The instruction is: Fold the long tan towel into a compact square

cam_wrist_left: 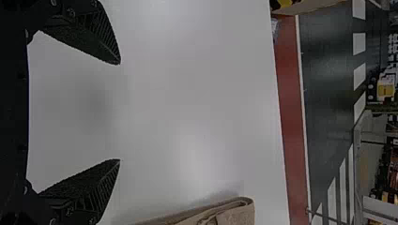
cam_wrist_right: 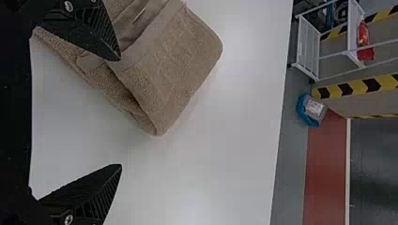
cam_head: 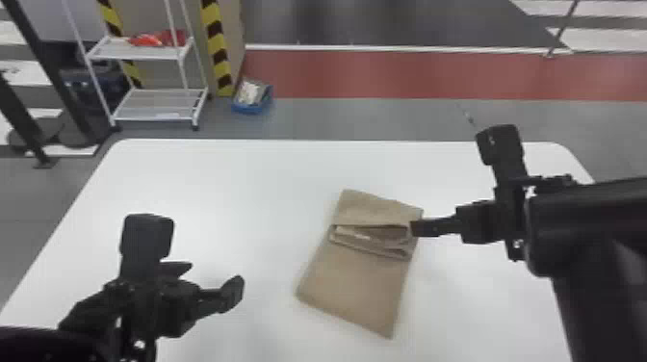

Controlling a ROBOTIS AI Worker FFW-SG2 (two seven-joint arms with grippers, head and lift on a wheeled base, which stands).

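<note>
Your nubby tan towel (cam_head: 358, 284) is a lopsided rectangle near the middle of your white table (cam_head: 216, 192), inner folds partly hidden. Jaws are wide open on your left gripper (cam_head: 211, 279) and right gripper (cam_head: 423, 228), btw.

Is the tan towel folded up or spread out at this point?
Partly folded: the towel lies in layers on the table, its far part doubled over, with loose edges showing across the middle.
</note>
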